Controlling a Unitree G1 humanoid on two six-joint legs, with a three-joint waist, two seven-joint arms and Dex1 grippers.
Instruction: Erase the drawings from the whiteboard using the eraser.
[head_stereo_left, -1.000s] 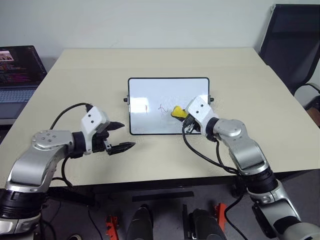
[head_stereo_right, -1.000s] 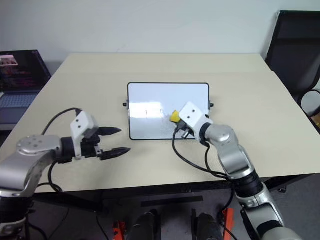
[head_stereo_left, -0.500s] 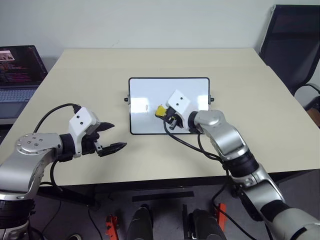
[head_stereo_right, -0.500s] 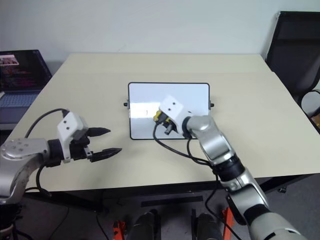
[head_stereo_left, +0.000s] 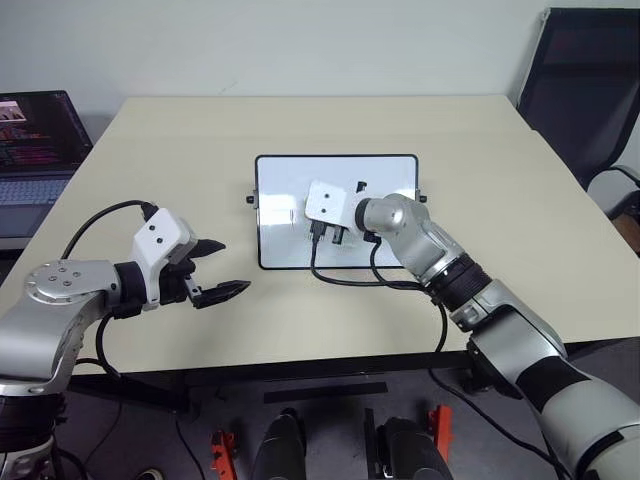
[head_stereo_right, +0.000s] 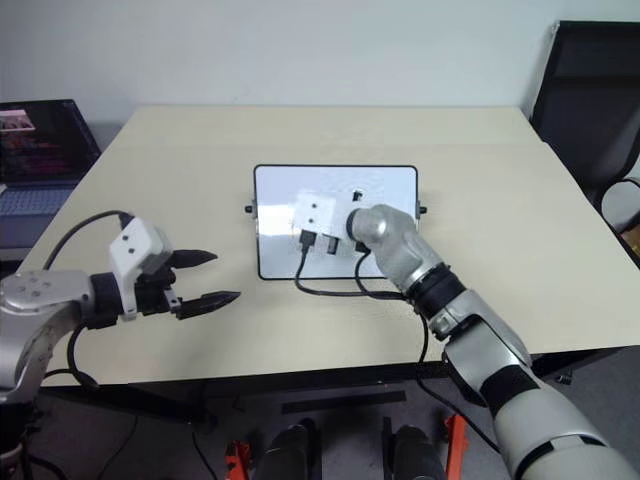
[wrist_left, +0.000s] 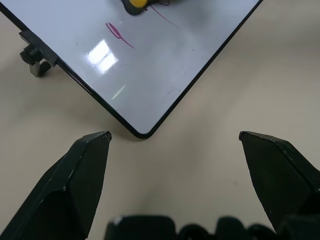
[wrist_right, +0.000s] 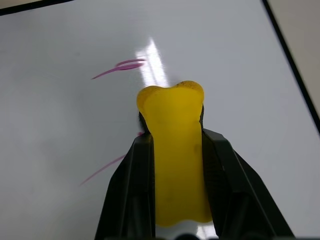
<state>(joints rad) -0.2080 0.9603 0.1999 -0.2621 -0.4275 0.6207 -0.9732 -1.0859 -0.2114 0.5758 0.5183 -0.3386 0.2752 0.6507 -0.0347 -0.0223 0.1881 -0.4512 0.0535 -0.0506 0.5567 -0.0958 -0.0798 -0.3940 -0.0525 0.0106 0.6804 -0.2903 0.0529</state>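
the right gripper (wrist_right: 172, 150) has its jaws clamped on the eraser (wrist_right: 175, 150), tip over the whiteboard (head_stereo_left: 290, 180). a pink stroke (wrist_right: 120, 67) lies just ahead; contact is probably light, so press flat and sweep through. the left gripper (wrist_left: 172, 142) hangs with jaws wide, empty.

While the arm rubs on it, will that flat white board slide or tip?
The glossy black-framed whiteboard sits propped at a slant on the smooth beige table, so tipping looks possible. Nothing visibly pins it, and the left end effector hangs apart from it, so a hard rub might slide it. It looks thin and probably light.
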